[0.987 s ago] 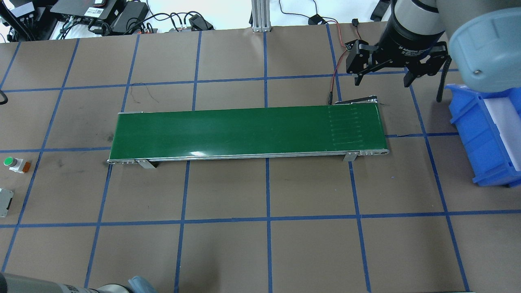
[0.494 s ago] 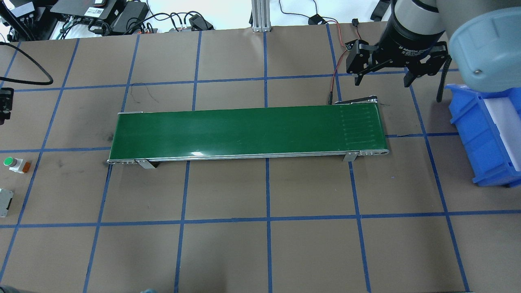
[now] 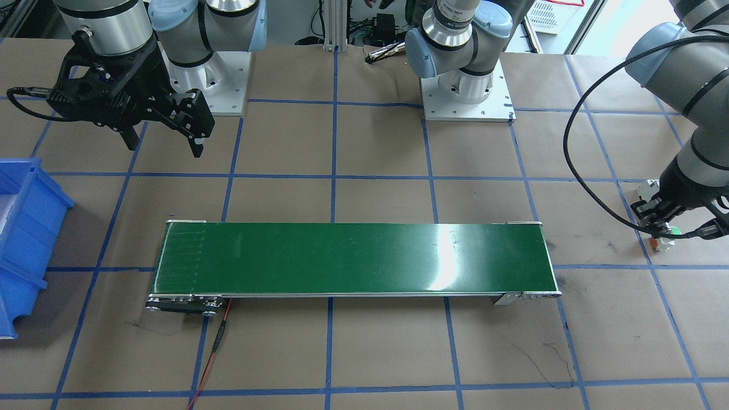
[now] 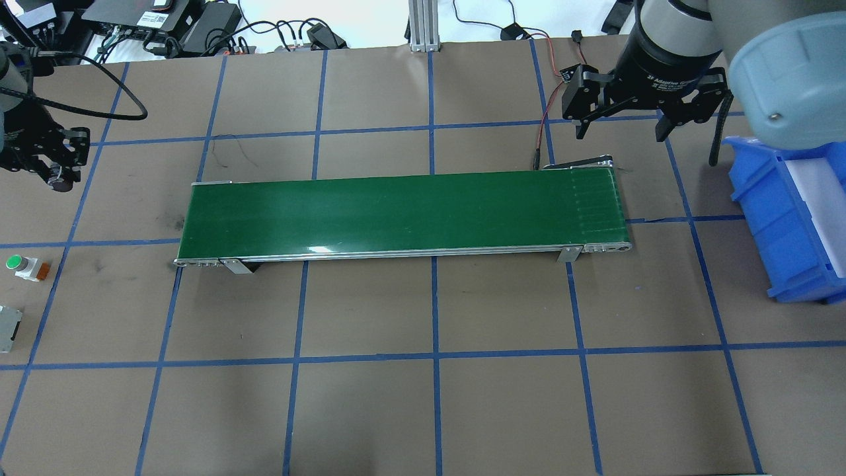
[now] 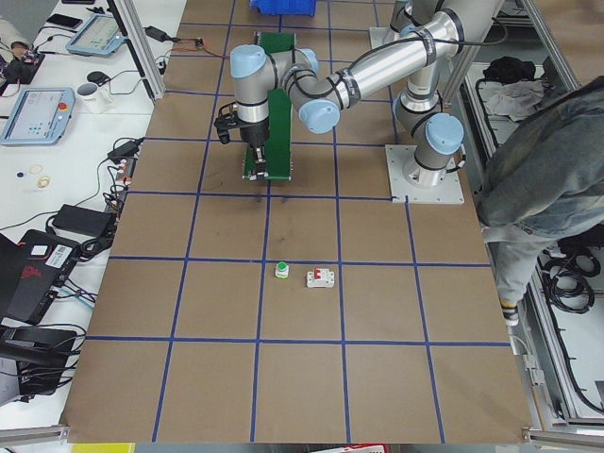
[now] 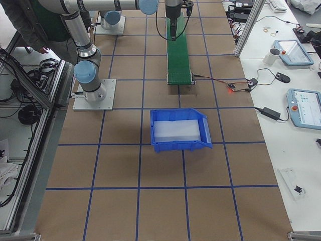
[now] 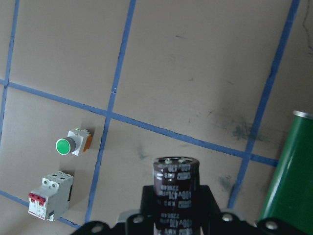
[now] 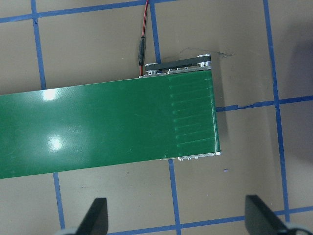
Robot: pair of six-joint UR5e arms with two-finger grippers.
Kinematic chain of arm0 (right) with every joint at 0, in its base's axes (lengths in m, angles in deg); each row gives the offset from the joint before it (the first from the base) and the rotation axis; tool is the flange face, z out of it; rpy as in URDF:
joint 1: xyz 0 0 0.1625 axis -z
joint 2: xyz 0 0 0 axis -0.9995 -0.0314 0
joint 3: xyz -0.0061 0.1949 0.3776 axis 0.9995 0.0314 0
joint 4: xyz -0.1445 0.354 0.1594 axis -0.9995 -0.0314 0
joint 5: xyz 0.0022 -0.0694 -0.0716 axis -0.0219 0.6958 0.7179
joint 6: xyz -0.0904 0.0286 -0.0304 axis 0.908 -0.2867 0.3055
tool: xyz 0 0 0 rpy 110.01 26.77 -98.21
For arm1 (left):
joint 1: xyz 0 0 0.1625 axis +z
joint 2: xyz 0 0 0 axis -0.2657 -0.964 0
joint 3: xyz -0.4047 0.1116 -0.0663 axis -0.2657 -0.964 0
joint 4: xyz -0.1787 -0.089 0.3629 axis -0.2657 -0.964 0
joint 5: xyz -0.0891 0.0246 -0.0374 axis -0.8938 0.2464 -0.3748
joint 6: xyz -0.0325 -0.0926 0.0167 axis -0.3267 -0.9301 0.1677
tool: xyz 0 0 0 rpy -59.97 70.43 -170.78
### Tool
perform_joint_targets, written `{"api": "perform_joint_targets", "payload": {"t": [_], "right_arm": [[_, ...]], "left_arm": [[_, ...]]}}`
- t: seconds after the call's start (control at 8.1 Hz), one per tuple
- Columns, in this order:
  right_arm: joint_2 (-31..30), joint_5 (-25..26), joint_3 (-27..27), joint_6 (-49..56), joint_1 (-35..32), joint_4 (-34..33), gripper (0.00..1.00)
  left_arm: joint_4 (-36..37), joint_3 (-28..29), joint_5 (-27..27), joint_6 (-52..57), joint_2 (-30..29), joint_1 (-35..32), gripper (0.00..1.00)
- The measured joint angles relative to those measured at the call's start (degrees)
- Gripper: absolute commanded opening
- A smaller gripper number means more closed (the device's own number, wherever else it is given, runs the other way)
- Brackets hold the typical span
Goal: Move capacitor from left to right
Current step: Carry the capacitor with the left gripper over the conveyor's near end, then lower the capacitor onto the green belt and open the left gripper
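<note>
Left wrist-mounted: left fingers clamp capacitor, seemingly lifted off table; right fingers spread near conveyor end.

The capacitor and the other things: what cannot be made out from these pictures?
Left wrist view: the capacitor has its lower end and the jaws' contact hidden behind the left gripper.
Overhead view: the circuit breaker is cut off by the left edge.
Overhead view: the blue bin is cut off by the right edge and partly covered by the right arm.
</note>
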Motion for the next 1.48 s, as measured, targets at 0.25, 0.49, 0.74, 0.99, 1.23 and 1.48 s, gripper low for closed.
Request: {"api": "perform_joint_targets", "payload": {"t": [0.25,0.49,0.74,0.99,1.23,1.48], "right_arm": [[0.00,0.00,0.01,0.00,-0.01,0.01,1.00],[0.00,0.00,0.02,0.00,0.00,0.07,1.00],[0.00,0.00,0.02,0.00,0.02,0.08,1.00],[0.00,0.03,0.00,0.00,0.01,0.09,1.00],[0.00,0.04,0.01,0.00,0.02,0.09,1.00],[0.00,0.07,0.02,0.00,0.03,0.09,1.00]], "left_arm": [[-1.67,0.08,-0.79,-2.32,-0.70,-3.33,0.06],[-2.16,0.08,-4.55,-0.48,-2.22,-6.64,0.07],[-2.08,0.13,-10.54,3.70,-5.22,-10.13,0.08],[-1.55,0.30,-13.86,6.82,-8.14,-12.74,0.08],[-0.40,0.25,-14.47,7.15,-10.00,-13.38,0.15],[1.20,0.01,-14.48,6.97,-10.80,-13.44,0.15]]}}
